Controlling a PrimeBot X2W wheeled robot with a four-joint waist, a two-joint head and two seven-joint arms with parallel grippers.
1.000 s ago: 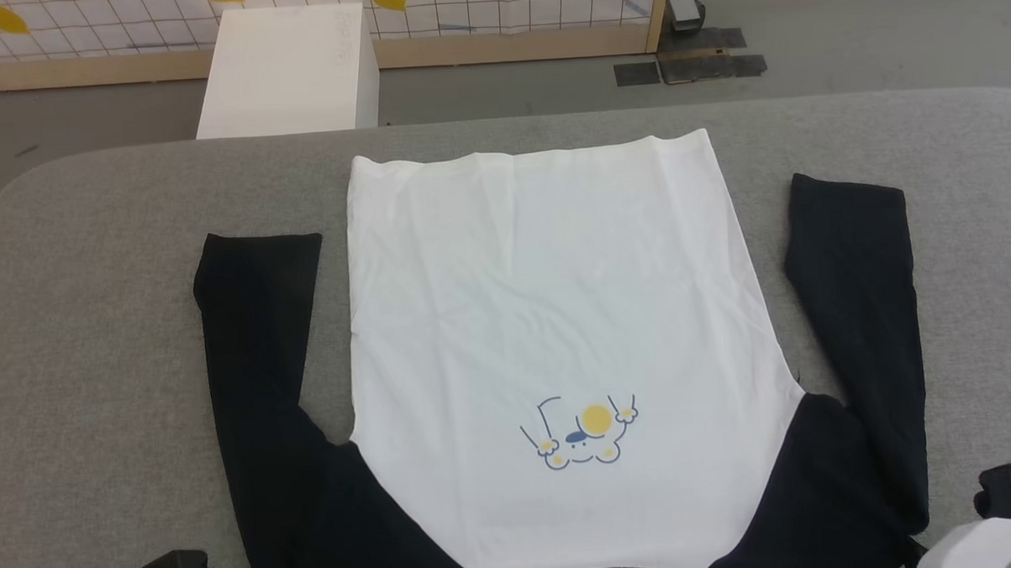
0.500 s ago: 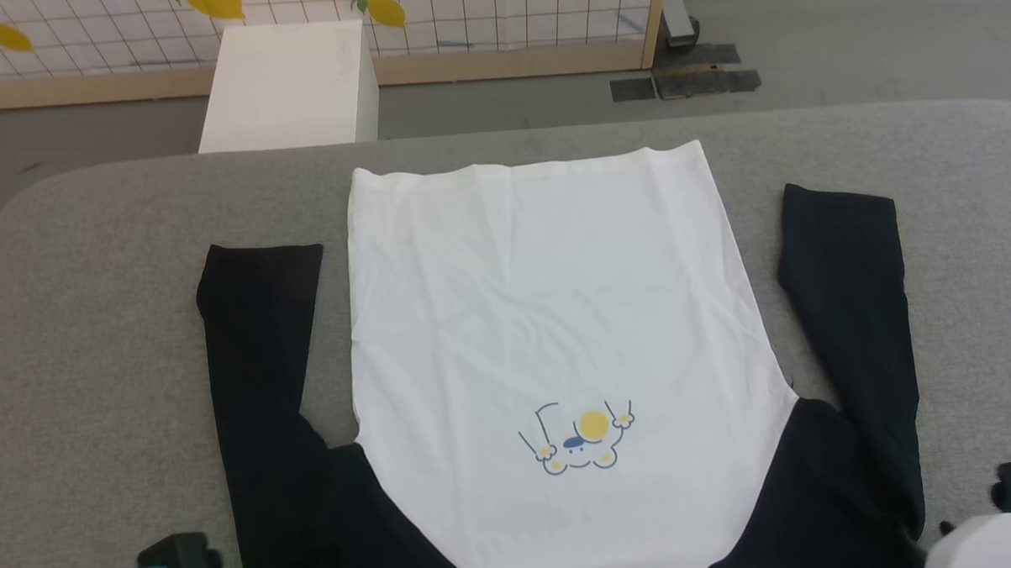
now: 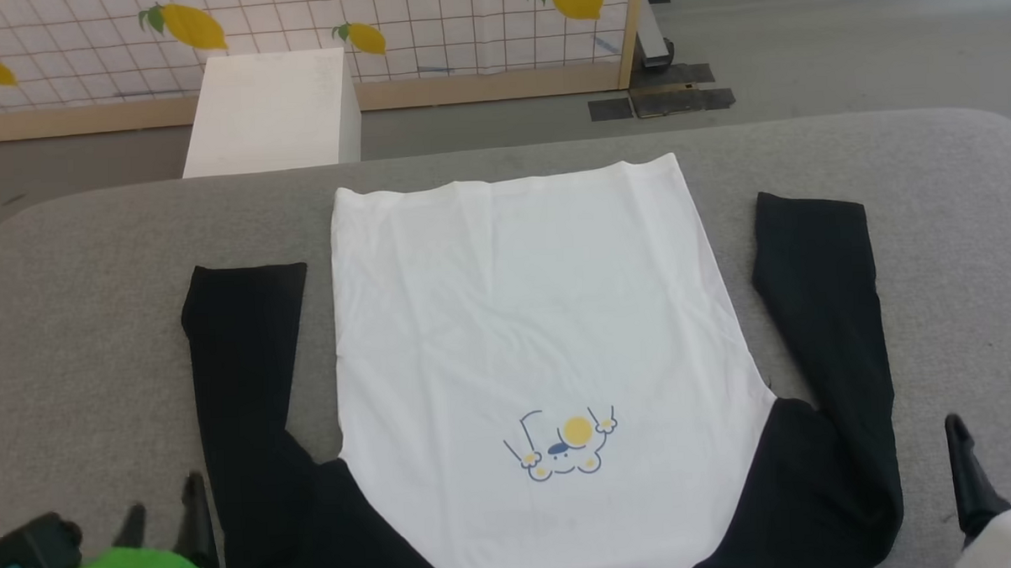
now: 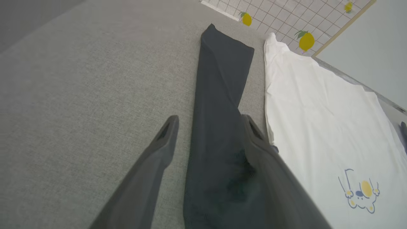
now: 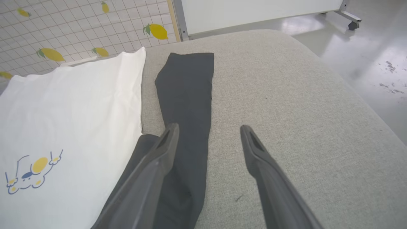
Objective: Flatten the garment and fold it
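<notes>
White-and-black garment flat, near end cut off.

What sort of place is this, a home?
Likely a robot test lab, not a home: a grey fabric-covered table, a lemon-printed grid screen in a wooden frame, and a bare grey floor.

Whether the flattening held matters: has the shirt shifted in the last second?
No. The shirt keeps its hem as far from the white box as before; the whole head view shifted, so the camera moved.
</notes>
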